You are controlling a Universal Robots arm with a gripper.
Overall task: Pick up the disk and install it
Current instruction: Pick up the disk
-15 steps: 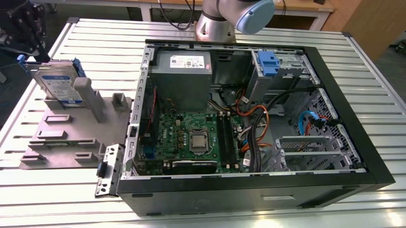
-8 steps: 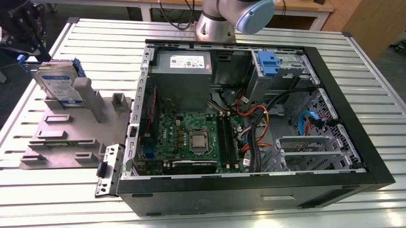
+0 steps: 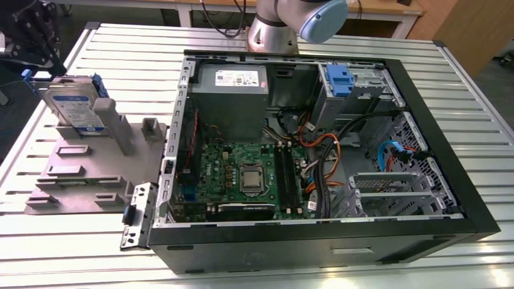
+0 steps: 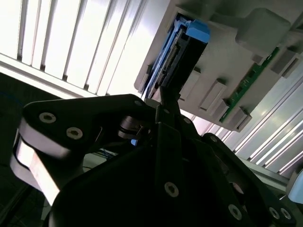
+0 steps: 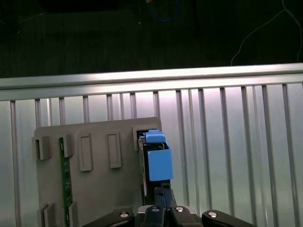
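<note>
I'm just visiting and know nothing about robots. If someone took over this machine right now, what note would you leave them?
The tool is at the top edge of the disk; whether it has a grip cannot be seen.
The disk stands on edge in the grey holder, to the exterior view's left of the open computer case.
Done: the tool is at the disk.
Left: the disk is not yet lifted out, nor installed in the case.

Gripper (image 3: 40, 57) at exterior view's far left
</note>
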